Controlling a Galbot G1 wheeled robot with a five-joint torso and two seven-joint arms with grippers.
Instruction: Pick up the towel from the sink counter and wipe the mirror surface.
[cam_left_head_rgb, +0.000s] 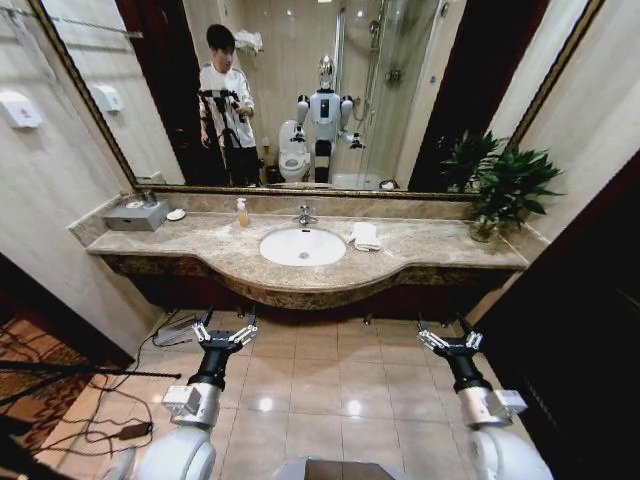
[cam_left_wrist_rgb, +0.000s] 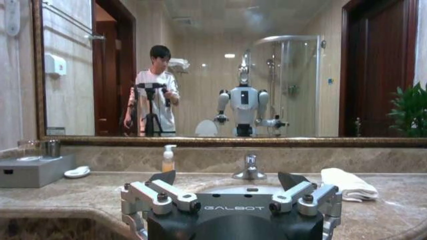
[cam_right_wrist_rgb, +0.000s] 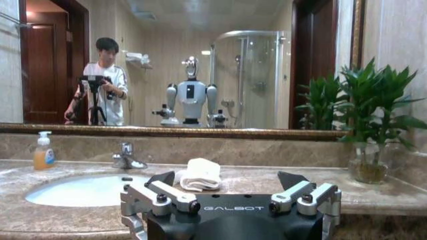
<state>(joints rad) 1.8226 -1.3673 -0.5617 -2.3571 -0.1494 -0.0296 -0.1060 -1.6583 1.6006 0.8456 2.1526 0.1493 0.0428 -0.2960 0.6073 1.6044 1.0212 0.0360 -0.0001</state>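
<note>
The left gripper (cam_left_head_rgb: 228, 333) and the right gripper (cam_left_head_rgb: 449, 337) both stand with fingers spread wide and hold nothing, each arm stretched forward and low over the tiled floor, well short of the near edge of the sink counter (cam_left_head_rgb: 420, 258). The folded white towel (cam_left_head_rgb: 365, 236) lies on the counter just right of the basin (cam_left_head_rgb: 301, 246), with the faucet (cam_left_head_rgb: 305, 215) behind the basin. The mirror (cam_left_head_rgb: 420, 70) fills the far wall above the counter, and a potted plant (cam_left_head_rgb: 505, 185) stands at the right end.

Folded white towel (cam_left_head_rgb: 366, 236) sitting on the brown marble sink counter (cam_left_head_rgb: 420, 250), just right of the oval white basin (cam_left_head_rgb: 302, 246). Behind it, big gold-framed mirror (cam_left_head_rgb: 400, 90) running the counter's full width.
</note>
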